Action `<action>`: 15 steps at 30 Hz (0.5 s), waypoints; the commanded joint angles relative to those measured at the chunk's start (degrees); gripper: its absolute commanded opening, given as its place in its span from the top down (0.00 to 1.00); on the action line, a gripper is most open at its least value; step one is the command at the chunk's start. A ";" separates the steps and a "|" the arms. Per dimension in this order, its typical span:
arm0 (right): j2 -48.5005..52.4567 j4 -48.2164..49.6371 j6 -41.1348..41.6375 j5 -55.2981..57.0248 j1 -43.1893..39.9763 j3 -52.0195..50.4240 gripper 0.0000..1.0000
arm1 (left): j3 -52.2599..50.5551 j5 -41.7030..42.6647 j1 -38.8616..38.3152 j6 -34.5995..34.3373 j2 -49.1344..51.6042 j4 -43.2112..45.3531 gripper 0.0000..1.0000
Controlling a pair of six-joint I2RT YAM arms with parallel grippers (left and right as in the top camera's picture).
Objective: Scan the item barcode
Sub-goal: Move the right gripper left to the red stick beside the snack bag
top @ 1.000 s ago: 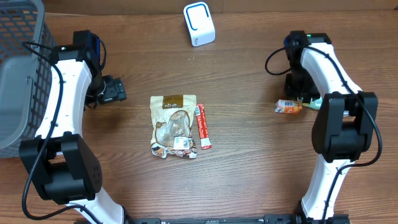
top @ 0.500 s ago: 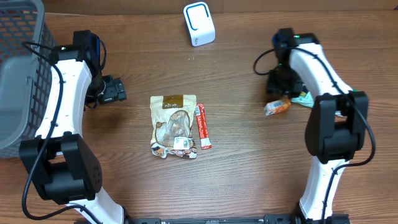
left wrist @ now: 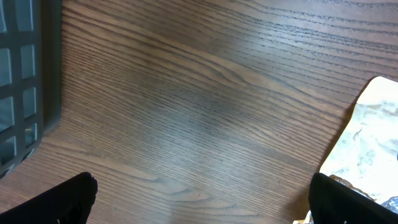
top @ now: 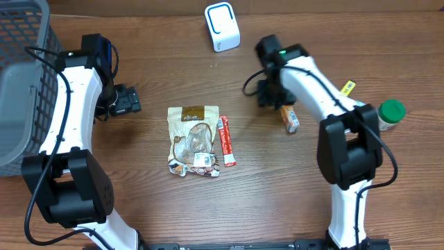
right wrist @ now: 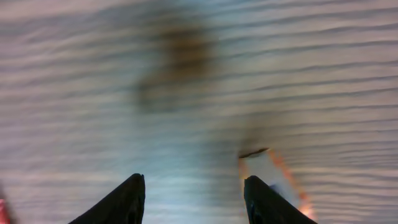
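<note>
A small orange packet (top: 291,118) lies lengthwise on the table, right of centre. My right gripper (top: 267,94) hangs just up and left of it. In the blurred right wrist view this gripper (right wrist: 199,200) has its jaws half apart with only table between them. The packet (right wrist: 283,180) shows past the right fingertip (right wrist: 264,199); I cannot tell whether they touch. The white scanner (top: 222,26) stands at the back centre. My left gripper (top: 125,101) is wide open over bare wood (left wrist: 202,208).
A brown snack bag (top: 194,139) and a red stick pack (top: 227,141) lie mid-table; the bag's edge (left wrist: 373,137) shows in the left wrist view. A grey basket (top: 21,90) fills the far left. A green-capped bottle (top: 388,114) and a yellow tag (top: 347,87) sit at the right.
My right arm has swung left across the table. The orange packet has shifted left with it and turned from crosswise to lengthwise. The bottle is now uncovered. The left arm is still.
</note>
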 commanded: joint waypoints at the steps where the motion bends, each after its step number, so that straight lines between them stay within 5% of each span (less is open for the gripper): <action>1: -1.55 -1.16 0.44 -0.52 3.74 -0.13 0.48 | 0.70 0.24 -0.39 1.09 0.39 0.04 0.00; 15: -1.55 -2.34 3.48 -10.86 13.99 -7.93 0.55 | 0.70 0.26 -0.39 1.09 0.39 0.04 0.00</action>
